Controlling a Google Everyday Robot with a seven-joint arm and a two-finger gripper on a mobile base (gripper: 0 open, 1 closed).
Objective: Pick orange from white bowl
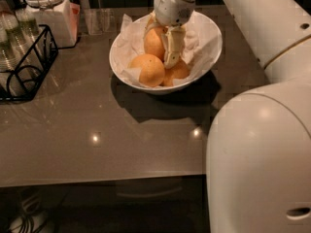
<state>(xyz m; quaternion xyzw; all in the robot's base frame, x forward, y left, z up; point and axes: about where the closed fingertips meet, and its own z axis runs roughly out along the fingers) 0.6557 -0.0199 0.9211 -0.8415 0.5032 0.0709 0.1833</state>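
Jaws of the gripper: lowered into the white bowl, upper centre of frame, straddling the orange; whether clamped, cannot tell. Orange lies at the bowl's back, on crumpled paper. Paler orange touches in front, another at lower right. Lidded jar and wire rack stand close together on the table, upper left.

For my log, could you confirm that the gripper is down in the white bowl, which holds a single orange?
Not quite. The camera view shows the gripper down in the white bowl, but the bowl holds at least three oranges, not a single one.
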